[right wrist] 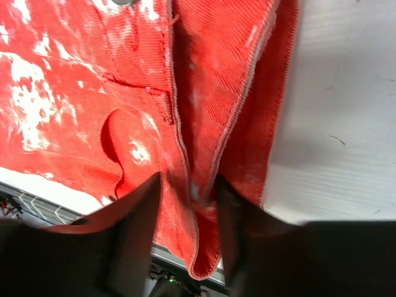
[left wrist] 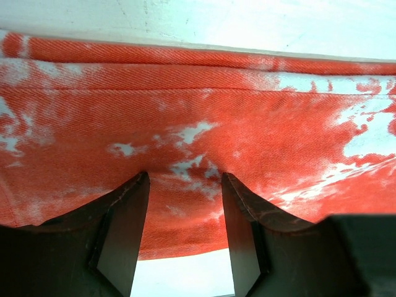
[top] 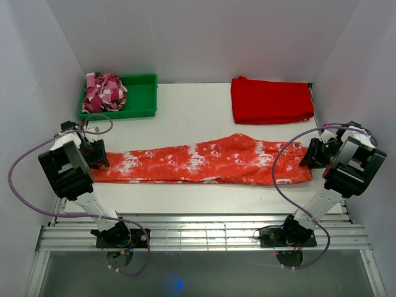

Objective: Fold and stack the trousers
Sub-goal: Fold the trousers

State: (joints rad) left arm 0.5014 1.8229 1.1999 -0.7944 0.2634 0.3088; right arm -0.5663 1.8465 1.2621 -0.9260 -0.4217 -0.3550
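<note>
The orange-red trousers [top: 204, 162] with white splotches lie stretched flat across the table, leg ends at the left and waist at the right. My left gripper [top: 102, 154] is at the leg ends. In the left wrist view its jaws [left wrist: 184, 176] stand apart over the cloth [left wrist: 185, 105], with bare table showing between them. My right gripper [top: 307, 154] is at the waist end. In the right wrist view it [right wrist: 189, 179] has a bunched fold of the waistband [right wrist: 198, 185] between its fingers.
A plain red folded cloth [top: 271, 100] lies at the back right. A green tray [top: 143, 112] at the back left holds a crumpled pink and white cloth [top: 105, 91]. Metal rails [top: 198, 232] run along the near edge. White walls stand close on both sides.
</note>
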